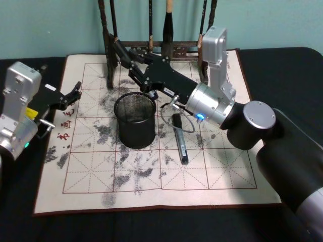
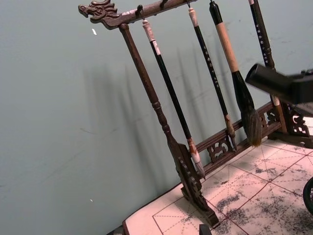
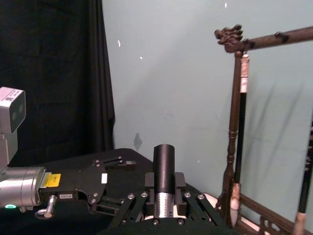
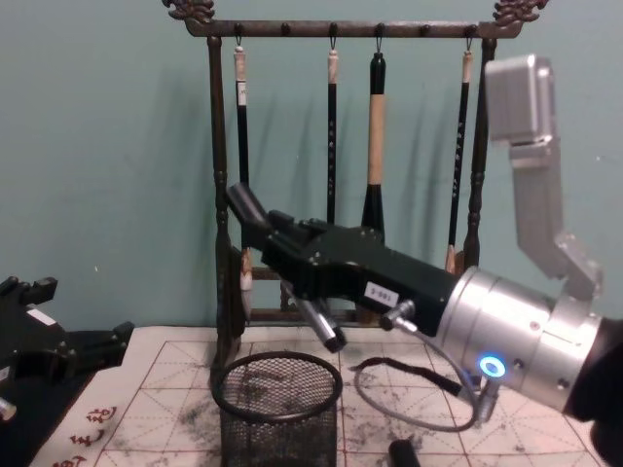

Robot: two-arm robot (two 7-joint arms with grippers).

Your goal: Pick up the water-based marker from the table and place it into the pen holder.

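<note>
Your water-based marker is up in the air, tilted, black cap pointing up and to your left, grey lower end slanting down towards the pen holder. That lower end hangs just over the far right side of the holder's rim, above the mesh and not down inside it. Your right hand is clamped around the marker's middle, fingers closed on the barrel, and the right wrist view looks straight up the grey body to the black cap between them. The right arm reaches in across the mat from the right, a grey cable looping below its wrist. The pen holder stands upright near the middle of the gridded calligraphy mat, which is blotched with grey ink marks. Just to its right a second dark marker lies flat on the mat, apart from the cup. Behind, along the mat's far edge, the carved wooden brush rack stands with four brushes hanging from its top bar. Your left hand hovers over the mat's left edge, well clear of the holder, fingers spread apart and holding nothing. The mat lies on a black cloth-covered surface.
</note>
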